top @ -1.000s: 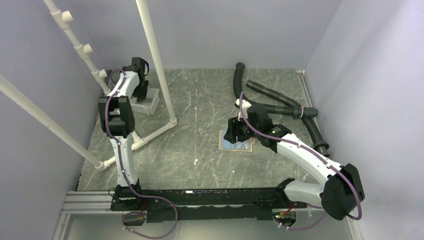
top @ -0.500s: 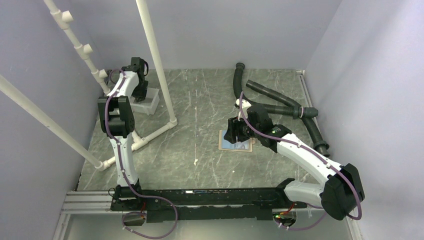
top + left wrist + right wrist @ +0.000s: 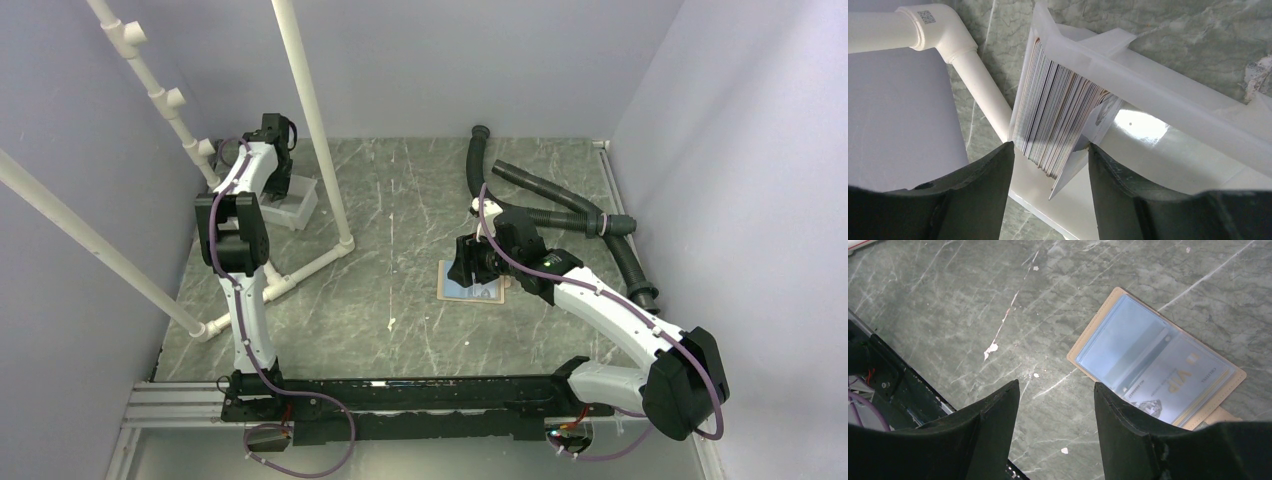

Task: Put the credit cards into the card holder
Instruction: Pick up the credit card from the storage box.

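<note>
Reaching into the white tray [image 3: 1158,100] at the far left of the table, the left gripper [image 3: 1049,148] has one finger on each side of the near end of the credit cards [image 3: 1053,110], which stand on edge, packed face to face. The fingers are apart, but I cannot tell whether they are pressing on the stack. One pale card [image 3: 1083,160] leans out of the pack against the right-hand finger. The likely trouble starts here. The cards are packed so tightly that a squeeze could lift several at once, or the leaning card could slip free and drop. The light tray could also be dragged or tipped against the white pipe [image 3: 978,75] just beside it. Well apart, near the middle of the table, the card holder [image 3: 1128,350] lies flat and open with its pale inside facing up. A VIP card [image 3: 1178,380] sits in its clear pocket. In the right wrist view the holder's long axis runs diagonally from upper left to lower right, with the tab [image 3: 1220,415] at the lower-right end. The right gripper [image 3: 1057,385] hovers above it with its fingers spread and nothing between them.
</note>
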Tool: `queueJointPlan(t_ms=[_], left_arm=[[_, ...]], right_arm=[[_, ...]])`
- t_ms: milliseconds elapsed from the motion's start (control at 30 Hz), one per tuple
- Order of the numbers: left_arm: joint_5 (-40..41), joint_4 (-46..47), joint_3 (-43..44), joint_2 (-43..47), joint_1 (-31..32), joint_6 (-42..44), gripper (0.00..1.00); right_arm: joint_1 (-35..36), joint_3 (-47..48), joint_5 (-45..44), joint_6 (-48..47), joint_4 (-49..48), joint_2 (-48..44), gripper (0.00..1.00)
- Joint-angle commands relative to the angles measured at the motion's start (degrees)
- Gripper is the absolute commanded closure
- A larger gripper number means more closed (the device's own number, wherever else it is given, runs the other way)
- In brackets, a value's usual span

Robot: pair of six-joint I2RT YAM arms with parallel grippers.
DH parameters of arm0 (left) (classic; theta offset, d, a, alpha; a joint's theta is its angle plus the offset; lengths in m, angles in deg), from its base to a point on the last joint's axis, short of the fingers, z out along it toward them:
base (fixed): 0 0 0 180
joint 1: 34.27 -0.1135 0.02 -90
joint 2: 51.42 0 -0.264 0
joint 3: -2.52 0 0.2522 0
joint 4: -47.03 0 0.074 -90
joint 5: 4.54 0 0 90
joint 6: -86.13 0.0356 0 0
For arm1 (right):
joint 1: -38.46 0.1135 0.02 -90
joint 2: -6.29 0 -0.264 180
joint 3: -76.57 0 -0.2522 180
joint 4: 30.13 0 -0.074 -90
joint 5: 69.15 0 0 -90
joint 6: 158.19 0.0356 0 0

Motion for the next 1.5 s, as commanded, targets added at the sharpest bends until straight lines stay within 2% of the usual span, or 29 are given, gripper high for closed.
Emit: queueJointPlan(t_ms=[0, 567, 767, 1067, 1267, 1367, 1467], left_arm=[[3.3, 0.4, 0.4, 4.3, -0.6, 0.2, 0.4], [3.0, -0.1, 0.2, 4.8, -0.4, -0.2, 0.53], [2.6, -0.6, 0.2, 4.6, -0.4, -0.4, 0.66], [1.3, -2.2, 1.1, 5.0, 0.4, -1.1, 0.76], [-2.1, -4.6, 2.6, 6.4, 0.9, -3.2, 0.87], [-3.0, -6.1, 3.3, 7.7, 1.0, -4.1, 0.96], [-3.3, -6.8, 3.6, 9.7, 1.0, -5.2, 0.99]], right_arm=[[0.3, -0.2, 0.2, -0.6, -2.7, -0.3, 0.41], [0.3, -0.1, 0.5, -0.6, -2.8, -0.2, 0.4], [0.3, -0.1, 0.5, -0.6, -2.7, -0.2, 0.4], [0.3, 0.0, 0.4, -0.6, -2.5, 0.0, 0.4], [0.4, 0.2, 0.3, -0.6, -2.3, 0.2, 0.4], [0.3, 0.2, 0.2, -0.5, -2.2, 0.5, 0.4], [0.3, 0.5, 0.3, -0.5, -2.0, 0.8, 0.4]])
